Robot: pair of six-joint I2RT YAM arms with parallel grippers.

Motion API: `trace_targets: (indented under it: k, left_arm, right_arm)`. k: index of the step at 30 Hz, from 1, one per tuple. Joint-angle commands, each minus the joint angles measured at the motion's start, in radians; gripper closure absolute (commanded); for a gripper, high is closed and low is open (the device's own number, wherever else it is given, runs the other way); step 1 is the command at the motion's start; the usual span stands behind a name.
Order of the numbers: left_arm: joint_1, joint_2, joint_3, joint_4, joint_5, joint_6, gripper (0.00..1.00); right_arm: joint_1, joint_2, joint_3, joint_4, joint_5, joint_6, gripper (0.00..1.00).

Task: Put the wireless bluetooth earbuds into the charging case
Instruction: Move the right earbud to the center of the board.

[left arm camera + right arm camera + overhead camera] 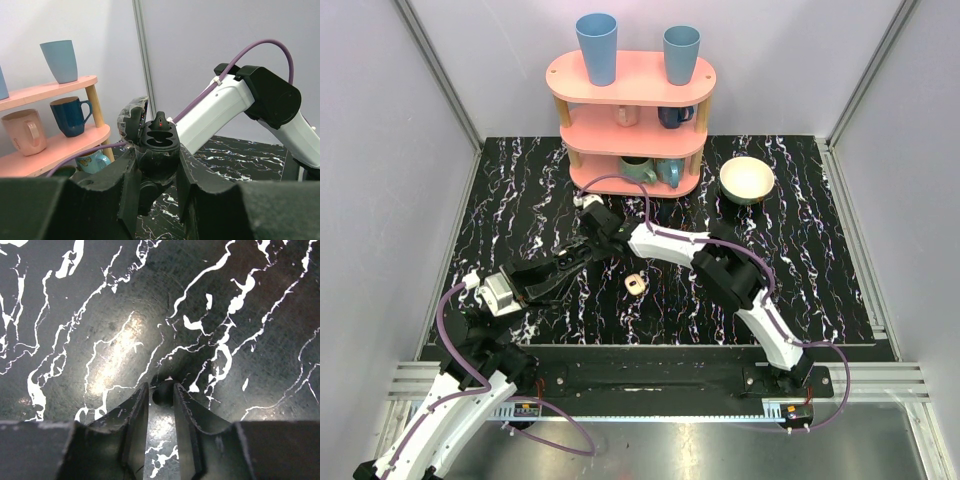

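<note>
Black marbled table [840,250] bears pink shelf [632,138], cream bowl [747,179]; left gripper holds charging case [636,285].

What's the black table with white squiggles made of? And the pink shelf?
The table top looks like glossy marble-pattern laminate or vinyl, maybe not real stone: light glares off it. The pink shelf looks like matte painted wood, judging by its bare wooden posts.

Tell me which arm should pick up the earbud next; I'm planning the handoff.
Right. The right gripper hangs open astride what looks like a small dark earbud on the table. The left gripper is shut on the open charging case, so it cannot pick.
</note>
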Motion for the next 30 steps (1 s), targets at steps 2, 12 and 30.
trace_targets:
  k: [2,12,30]
  left_arm:
    - [-0.002,0.005,0.015,0.050,-0.018,-0.007,1.00]
    - [-0.002,-0.001,0.014,0.041,-0.025,-0.002,1.00]
    - [-0.002,0.013,0.000,0.072,-0.011,-0.017,1.00]
  right_arm:
    - [0.010,-0.067,-0.075,-0.055,0.042,0.023,0.69]
    - [-0.018,-0.194,-0.239,0.053,0.001,0.068,0.73]
    - [-0.190,-0.467,-0.636,0.307,-0.213,0.244,0.60]
